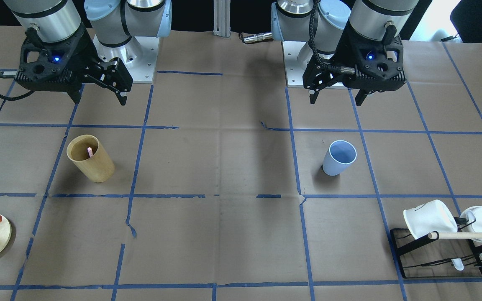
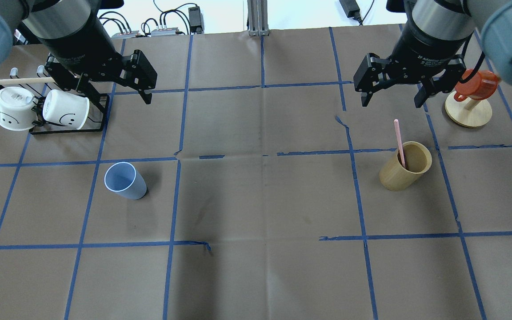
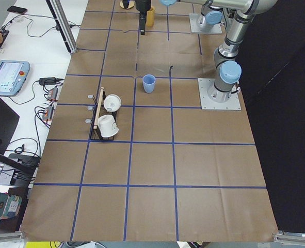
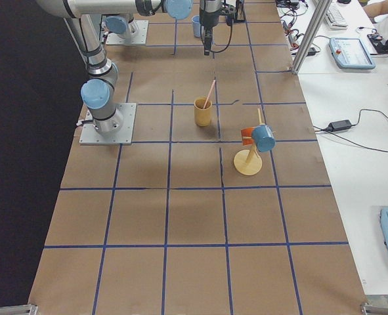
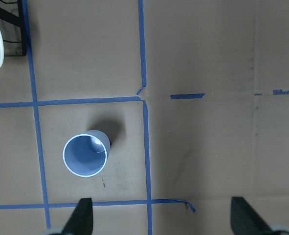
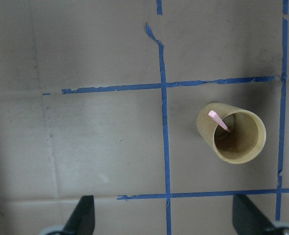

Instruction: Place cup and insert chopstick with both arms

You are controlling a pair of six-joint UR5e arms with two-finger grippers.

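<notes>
The light blue cup (image 2: 125, 181) stands upright and empty on the robot's left half of the table; it also shows in the front view (image 1: 339, 158) and the left wrist view (image 5: 85, 155). The pink chopstick (image 2: 399, 141) leans inside a tan wooden cylinder (image 2: 405, 166) on the right half, also seen from the right wrist (image 6: 217, 120). My left gripper (image 2: 120, 100) hovers open and empty above the table, behind the cup. My right gripper (image 2: 390, 103) hovers open and empty behind the cylinder.
A black wire rack (image 2: 67, 131) with two white mugs (image 2: 66, 110) and a wooden dowel (image 2: 20, 81) stands at the far left. A red mug (image 2: 476, 84) hangs on a round wooden stand (image 2: 468, 114) at the far right. Blue tape lines grid the brown table.
</notes>
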